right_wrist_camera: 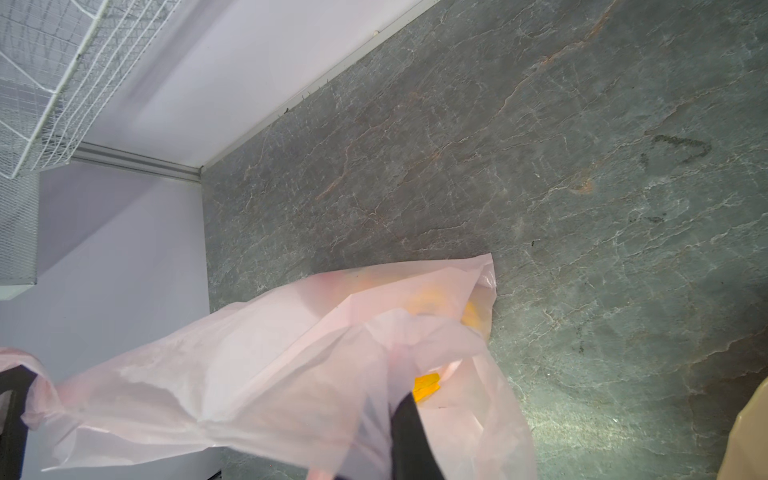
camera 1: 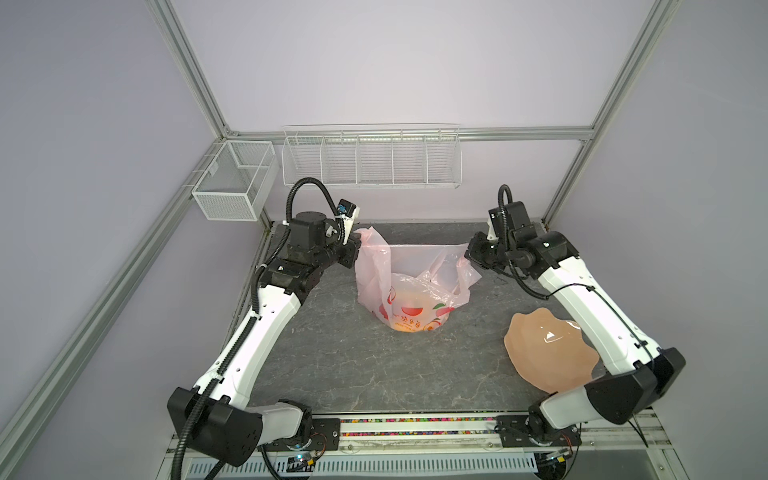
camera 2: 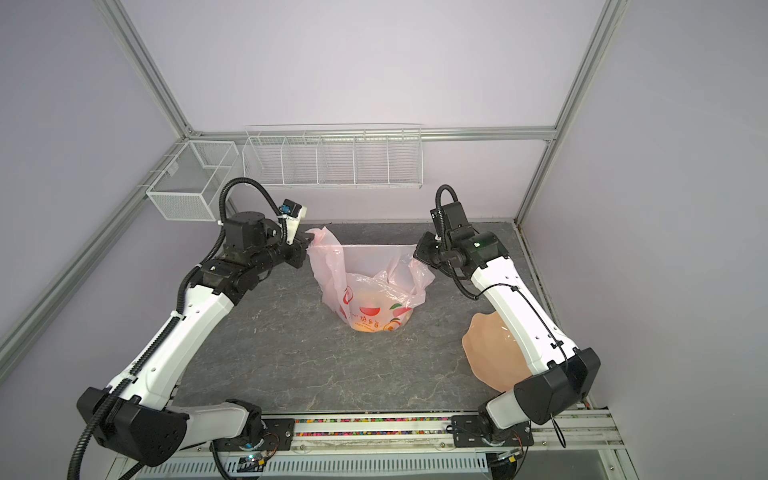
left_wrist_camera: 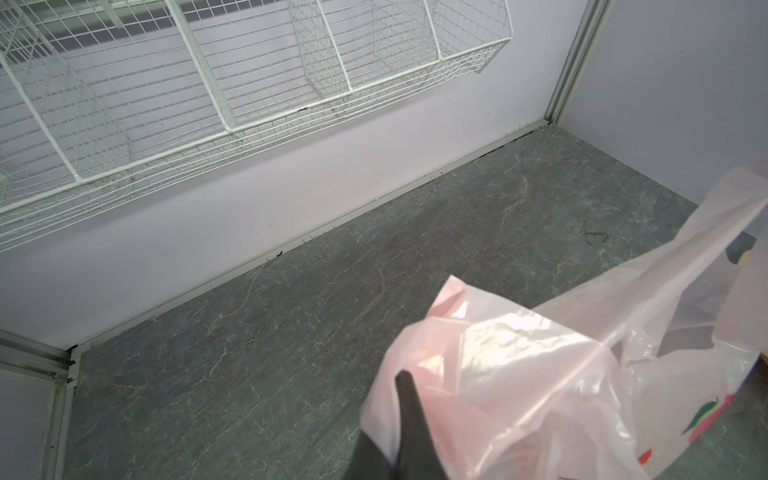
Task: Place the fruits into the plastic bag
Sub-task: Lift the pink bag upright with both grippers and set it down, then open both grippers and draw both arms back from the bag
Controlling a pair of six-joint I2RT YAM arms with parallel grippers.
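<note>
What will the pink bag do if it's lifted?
Probably floppy: the plastic bag is thin and crinkled, sagging between the left gripper and right gripper. Its bottom likely bulges and swings, weighed by fruits inside.

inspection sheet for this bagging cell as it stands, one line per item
surface: grey marbled tabletop; no loose fruit seen on it
job's things: plastic bag stands mid-table with its mouth pulled open; the fruits show yellow-orange through the film, inside it
clutter: peach plate at the right edge, partly hidden; nothing seen on the visible part
grippers: left gripper shut on the bag's left handle; right gripper shut on its right handle
cables: black hoses arch high, clear of the bag
surroundings: white wire rack and mesh basket on the walls; nothing seen in them
</note>
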